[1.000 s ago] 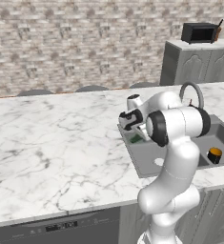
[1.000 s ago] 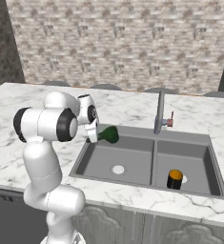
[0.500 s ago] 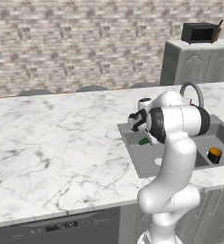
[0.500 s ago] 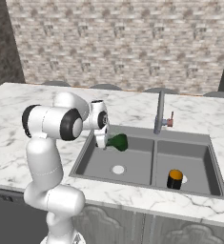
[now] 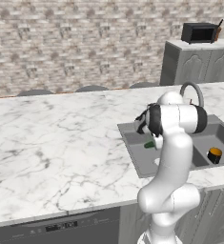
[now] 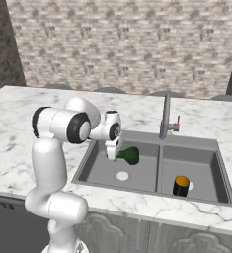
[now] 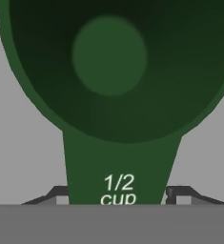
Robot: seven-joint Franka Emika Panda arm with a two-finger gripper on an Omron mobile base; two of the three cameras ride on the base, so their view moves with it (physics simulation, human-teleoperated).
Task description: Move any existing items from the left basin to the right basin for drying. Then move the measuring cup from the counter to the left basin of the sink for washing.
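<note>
Looks like a rendered home kitchen
Marble counter, grey double sink with a faucet, stone-tile wall, microwave on a cabinet.

Arm: glossy white rounded links, black bands at joints; two small dark fingertips with pale pads.

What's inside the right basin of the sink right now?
The right basin holds one squat orange-topped black round thing, standing by the pale drain, which it partly covers. The green measuring cup is over the left basin.
</note>
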